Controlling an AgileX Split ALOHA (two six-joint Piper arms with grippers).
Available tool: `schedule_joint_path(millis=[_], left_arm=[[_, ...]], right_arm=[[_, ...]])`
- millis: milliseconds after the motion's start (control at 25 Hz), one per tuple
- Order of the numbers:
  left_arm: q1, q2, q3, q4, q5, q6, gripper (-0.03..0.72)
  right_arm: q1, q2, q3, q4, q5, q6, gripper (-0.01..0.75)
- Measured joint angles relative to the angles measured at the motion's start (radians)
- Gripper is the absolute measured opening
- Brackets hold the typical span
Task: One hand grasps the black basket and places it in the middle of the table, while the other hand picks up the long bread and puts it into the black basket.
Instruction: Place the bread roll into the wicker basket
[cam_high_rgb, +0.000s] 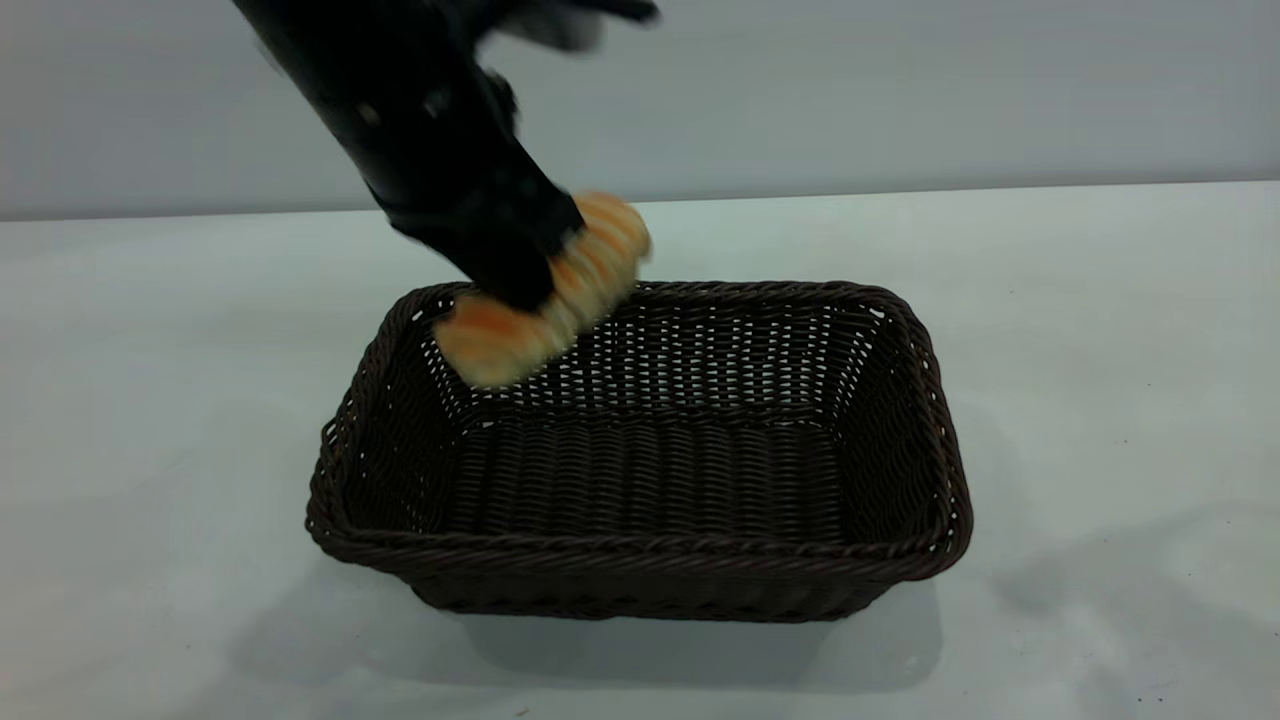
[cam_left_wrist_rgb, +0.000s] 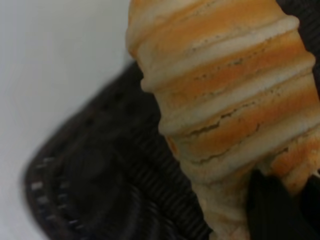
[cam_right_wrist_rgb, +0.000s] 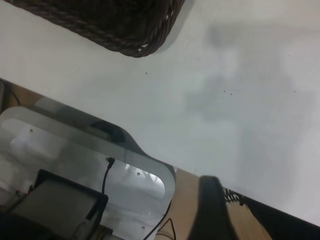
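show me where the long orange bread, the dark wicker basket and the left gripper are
Long golden-orange ridged bread (cam_high_rgb: 500, 340), exterior view, lower end.
Dark woven wicker basket (cam_high_rgb: 640, 553), exterior view, near rim.
Black left gripper (cam_high_rgb: 520, 262), exterior view, fingers on bread.

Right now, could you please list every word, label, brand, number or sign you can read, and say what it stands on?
None: no view shows readable text.
The bread, held by the left gripper, the basket and the table are unmarked.
The grey base by the table edge shows no legible label.
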Motion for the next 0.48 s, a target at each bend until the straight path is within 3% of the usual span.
schedule_joint_path(millis=[160, 400, 480], left_arm=[[-0.009, 0.053, 0.0, -0.006, 0.029, -0.001, 0.229], [-0.009, 0.033, 0.0, 0.006, 0.069, -0.008, 0.539], [-0.009, -0.013, 0.001, 0.024, 0.084, -0.019, 0.582]], right_arm=[[0.0, 0.0, 0.0, 0.0, 0.0, 0.0, 0.577], [0.0, 0.0, 0.0, 0.0, -0.003, 0.001, 0.577], [0.0, 0.0, 0.0, -0.006, -0.003, 0.013, 0.577]])
